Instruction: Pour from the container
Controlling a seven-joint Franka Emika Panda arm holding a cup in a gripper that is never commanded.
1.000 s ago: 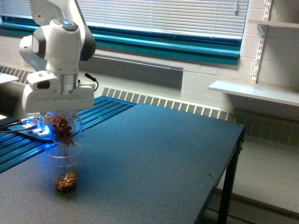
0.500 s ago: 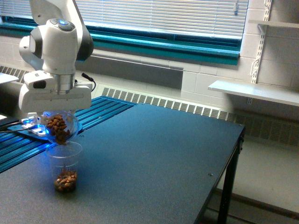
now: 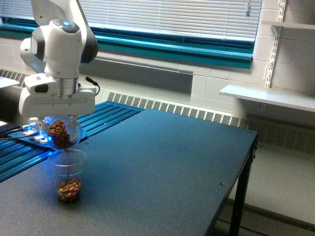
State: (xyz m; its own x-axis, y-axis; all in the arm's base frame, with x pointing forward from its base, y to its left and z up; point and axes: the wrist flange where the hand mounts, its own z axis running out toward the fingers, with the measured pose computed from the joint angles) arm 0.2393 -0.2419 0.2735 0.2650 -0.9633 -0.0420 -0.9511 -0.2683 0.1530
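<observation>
Gripping the tilted container [image 3: 61, 133] of nuts closed-fingered, the gripper [image 3: 58, 118] holds it just below itself, directly above the clear cup [image 3: 68, 175], where a steeper tip could probably bounce nuts past the rim onto the table [image 3: 162, 162].

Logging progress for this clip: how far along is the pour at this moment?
Partly done. A layer of nuts already lies in the bottom of the clear plastic cup on the table. In hand: the hand holds the jar tipped, mouth down above the cup's rim. Left: most of the nuts appear to remain inside the jar, so the bulk of the pour is not yet finished.
</observation>
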